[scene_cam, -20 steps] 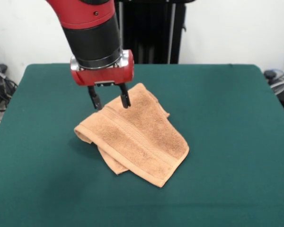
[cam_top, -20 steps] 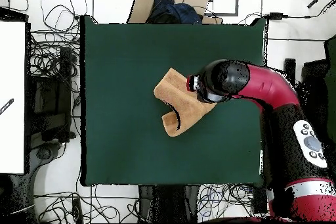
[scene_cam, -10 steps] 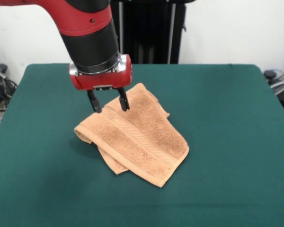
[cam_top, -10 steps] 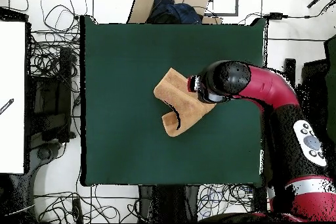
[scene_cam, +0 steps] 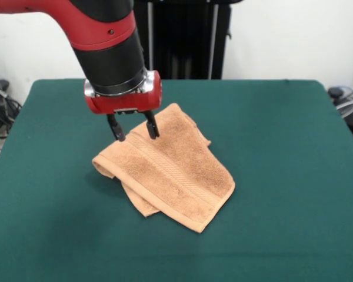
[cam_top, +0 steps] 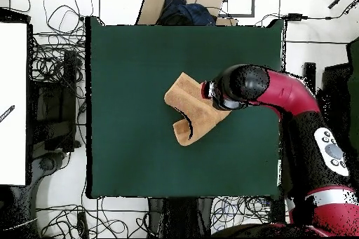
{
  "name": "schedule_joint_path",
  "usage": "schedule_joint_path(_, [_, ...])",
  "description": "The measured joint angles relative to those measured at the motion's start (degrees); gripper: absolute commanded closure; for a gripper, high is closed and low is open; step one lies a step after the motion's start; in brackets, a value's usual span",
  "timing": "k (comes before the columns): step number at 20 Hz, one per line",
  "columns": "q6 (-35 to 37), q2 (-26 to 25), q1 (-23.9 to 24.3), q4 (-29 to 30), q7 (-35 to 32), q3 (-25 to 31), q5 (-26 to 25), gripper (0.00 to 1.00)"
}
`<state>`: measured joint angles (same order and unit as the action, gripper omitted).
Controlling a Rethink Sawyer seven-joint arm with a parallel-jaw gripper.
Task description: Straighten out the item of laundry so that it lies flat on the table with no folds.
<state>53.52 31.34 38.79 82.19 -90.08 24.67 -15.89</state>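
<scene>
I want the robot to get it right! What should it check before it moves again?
1. Gripper open: ok, its two fingers stand apart with nothing between them.
2. Gripper over the towel: ok, it is at the towel's far edge in the front view.
3. Fingers touching the cloth: cannot tell from either view.
4. Towel flat: not ok, it is folded over itself, with a curled flap at one end.
5. Room to spread: ok, bare green table shows on every side of the towel.
6. Towel fully on the table: ok, it lies well inside the edges in the overhead view.
</scene>
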Motion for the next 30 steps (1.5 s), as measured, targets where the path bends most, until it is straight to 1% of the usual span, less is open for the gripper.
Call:
schedule_joint_path(18, [0.6,-0.3,0.4,-2.8,0.0,0.4,0.0,0.0])
schedule_joint_path(30, [0.6,-2.3,0.5,-4.9,0.0,1.6,0.0,0.0])
